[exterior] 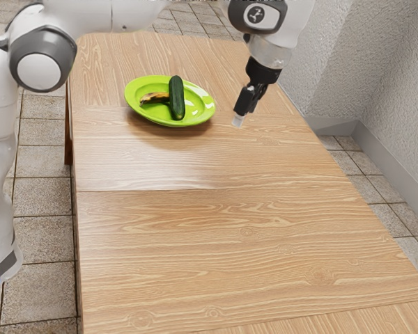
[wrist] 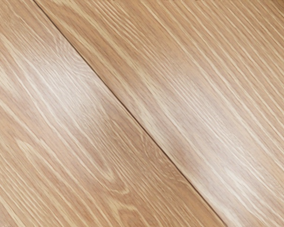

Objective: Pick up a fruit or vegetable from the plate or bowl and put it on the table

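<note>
In the exterior view my gripper (exterior: 238, 120) hangs above the wooden table (exterior: 216, 236), off to the exterior view's right of the bright green plate (exterior: 199, 110). A dark green cucumber (exterior: 177, 99) lies on the plate, reaching over its far rim. Beside it is a yellow-brown banana (exterior: 153, 98), one end against or partly behind the cucumber. Nothing is seen held by the gripper. In the wrist view there is bare wood of the table (wrist: 85, 118), crossed by a dark diagonal seam.
A textured wall (exterior: 397, 69) with a grey baseboard stands beyond the table's edge at the exterior view's right. Tiled floor (exterior: 42, 236) lies on the table's other side, near the arm's base.
</note>
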Controlling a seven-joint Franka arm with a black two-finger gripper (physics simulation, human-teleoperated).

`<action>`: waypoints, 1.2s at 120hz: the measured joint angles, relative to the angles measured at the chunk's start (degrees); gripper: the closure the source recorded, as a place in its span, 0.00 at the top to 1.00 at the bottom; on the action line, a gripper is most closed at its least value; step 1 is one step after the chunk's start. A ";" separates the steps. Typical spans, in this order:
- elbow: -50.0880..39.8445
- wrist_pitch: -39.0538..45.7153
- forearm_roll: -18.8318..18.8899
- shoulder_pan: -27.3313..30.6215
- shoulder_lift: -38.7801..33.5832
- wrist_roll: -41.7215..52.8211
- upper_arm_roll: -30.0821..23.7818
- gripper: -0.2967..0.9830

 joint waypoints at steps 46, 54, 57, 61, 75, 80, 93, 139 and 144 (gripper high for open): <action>-0.32 -1.66 -0.88 -0.51 -3.67 -0.63 6.70 0.77; -3.65 -1.32 -0.88 1.00 -5.90 1.87 9.63 0.77; -7.16 -0.83 -0.77 1.34 -8.45 2.76 10.21 0.77; -13.02 -0.14 -0.59 1.88 -12.84 3.89 10.67 0.77; -22.24 1.58 1.67 1.14 -20.64 7.56 10.92 0.77; -22.94 1.99 2.82 0.97 -21.74 9.08 10.93 0.77; -23.46 2.74 4.91 1.94 -22.35 13.81 10.94 0.77; -30.19 12.71 10.58 8.55 -20.28 44.90 11.19 0.77; -31.42 13.85 10.96 9.65 -20.12 48.06 11.19 0.77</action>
